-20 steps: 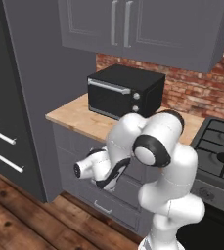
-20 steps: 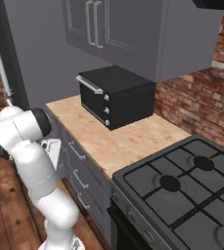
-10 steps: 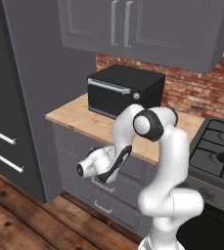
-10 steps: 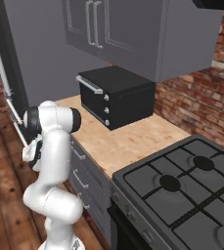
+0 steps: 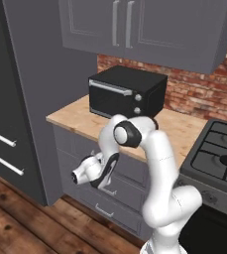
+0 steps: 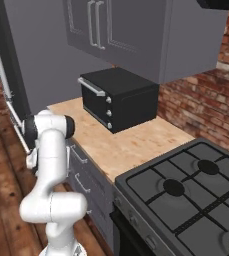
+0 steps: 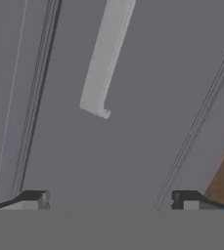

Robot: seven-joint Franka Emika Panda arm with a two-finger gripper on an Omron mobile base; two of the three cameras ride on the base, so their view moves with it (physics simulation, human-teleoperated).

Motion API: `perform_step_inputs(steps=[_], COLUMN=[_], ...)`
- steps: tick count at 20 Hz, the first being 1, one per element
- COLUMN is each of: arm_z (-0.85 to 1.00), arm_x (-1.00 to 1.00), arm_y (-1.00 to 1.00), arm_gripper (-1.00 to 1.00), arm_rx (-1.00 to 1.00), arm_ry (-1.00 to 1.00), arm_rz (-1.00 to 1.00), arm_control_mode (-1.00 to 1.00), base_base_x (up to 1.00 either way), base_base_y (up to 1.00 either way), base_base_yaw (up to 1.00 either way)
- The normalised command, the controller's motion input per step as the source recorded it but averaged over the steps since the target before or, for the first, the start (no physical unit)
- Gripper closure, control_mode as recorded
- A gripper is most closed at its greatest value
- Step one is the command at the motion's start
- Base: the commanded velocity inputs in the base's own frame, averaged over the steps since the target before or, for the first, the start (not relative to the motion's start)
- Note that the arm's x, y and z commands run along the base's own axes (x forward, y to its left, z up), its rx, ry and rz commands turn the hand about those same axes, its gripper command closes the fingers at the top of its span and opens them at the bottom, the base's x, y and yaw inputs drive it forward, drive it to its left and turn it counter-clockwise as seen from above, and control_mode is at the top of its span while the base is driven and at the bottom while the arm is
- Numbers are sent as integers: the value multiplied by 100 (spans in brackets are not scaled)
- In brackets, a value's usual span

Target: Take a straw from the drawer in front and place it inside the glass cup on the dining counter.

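Note:
Close ahead in the hand view is the flat grey front of the drawer (image 7: 133,146), shut, with its slim silver bar handle (image 7: 103,58) slanting across the upper part of the picture. My gripper (image 7: 108,199) is open, its two dark fingertips (image 7: 33,197) wide apart with nothing between them, a short way off the panel and below the handle. In the left base view the gripper (image 5: 105,174) hangs low in front of the grey drawers (image 5: 80,146) under the counter. The straw is hidden. The glass cup and the dining counter are out of view.
A black toaster oven (image 5: 127,94) stands on the light-wood worktop (image 5: 75,116). A gas stove (image 5: 219,154) lies to the right, and a tall dark cabinet (image 5: 6,99) with bar handles to the left. Grey wall cupboards (image 6: 116,35) hang overhead. Dark wooden floor (image 5: 16,228) spreads below.
The arm's upper links have swung up and straightened over the drawers. The hand has stayed low at the drawer front, and the jaws have stayed open.

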Motion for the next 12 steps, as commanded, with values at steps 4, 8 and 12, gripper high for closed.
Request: perform_step_inputs(steps=[4, 8, 12], arm_z=[-9, -51, -42], arm_x=[63, 61, 51], arm_y=[0, 0, 0], arm_gripper=[-100, -100, -100], arm_rx=[0, 0, 0], arm_ry=[-3, 0, 0], arm_rz=[0, 0, 0], arm_control_mode=[-100, -100, -100], base_base_x=[0, 0, 0], base_base_y=[0, 0, 0], base_base_yaw=[0, 0, 0])
